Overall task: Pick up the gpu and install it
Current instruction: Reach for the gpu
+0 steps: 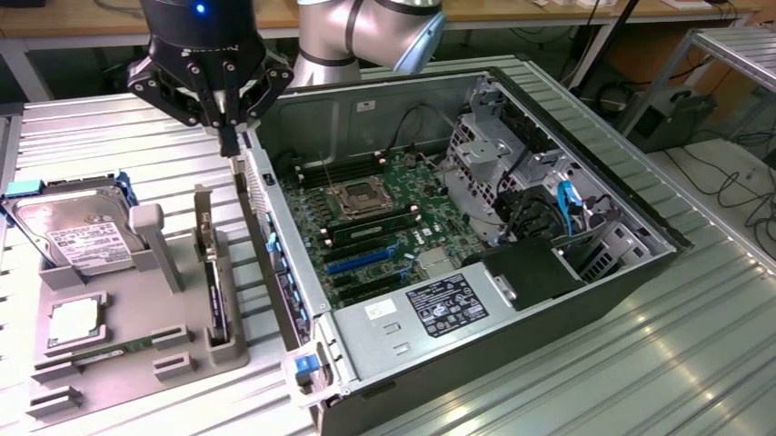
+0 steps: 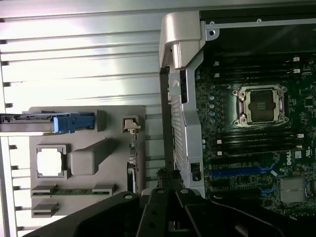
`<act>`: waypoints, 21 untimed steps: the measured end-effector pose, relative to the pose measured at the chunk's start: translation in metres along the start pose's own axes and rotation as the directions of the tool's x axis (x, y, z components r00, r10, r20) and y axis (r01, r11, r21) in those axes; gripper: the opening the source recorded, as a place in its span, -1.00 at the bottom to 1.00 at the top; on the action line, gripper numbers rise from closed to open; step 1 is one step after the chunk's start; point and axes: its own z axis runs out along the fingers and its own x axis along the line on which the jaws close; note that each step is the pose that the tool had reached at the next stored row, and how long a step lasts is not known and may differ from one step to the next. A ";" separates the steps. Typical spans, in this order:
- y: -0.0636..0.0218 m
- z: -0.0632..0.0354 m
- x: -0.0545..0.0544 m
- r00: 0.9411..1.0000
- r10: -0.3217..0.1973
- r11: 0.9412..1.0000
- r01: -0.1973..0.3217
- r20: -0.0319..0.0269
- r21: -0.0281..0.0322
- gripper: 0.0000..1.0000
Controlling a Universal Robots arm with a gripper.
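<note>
The gpu (image 1: 213, 286) stands on edge in a slot of the grey holder tray (image 1: 145, 300), a thin dark card with its silver end bracket pointing toward the far side. In the wrist view the gpu (image 2: 132, 153) shows edge-on. My gripper (image 1: 227, 147) hangs shut and holds nothing, above the gap between the tray and the rear wall of the open computer case (image 1: 582, 300), a little beyond the card's bracket end. Its dark fingertips (image 2: 165, 174) show over the case's rear wall. The blue expansion slots (image 1: 363, 259) lie on the motherboard inside the case.
A silver hard drive (image 1: 71, 234) with blue rails, a processor chip (image 1: 75, 320) and a green memory stick (image 1: 115, 350) also sit on the tray. The case's tall rear wall (image 1: 269, 245) stands between the tray and the motherboard (image 2: 256, 143). The ribbed metal table (image 1: 679, 345) extends around.
</note>
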 end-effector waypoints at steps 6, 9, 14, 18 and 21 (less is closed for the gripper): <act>-0.0002 0.0000 0.002 1.000 0.000 1.000 0.000 0.000 0.000 -0.79; -0.0002 0.0000 0.003 1.000 0.000 1.000 0.000 0.000 0.000 -0.79; -0.0004 -0.0001 0.006 1.000 0.000 1.000 0.000 0.000 0.000 -0.79; -0.0005 -0.0002 0.007 1.000 0.000 1.000 0.000 0.000 0.000 -0.79; -0.0006 -0.0002 0.008 1.000 0.000 1.000 0.000 0.000 0.000 -0.79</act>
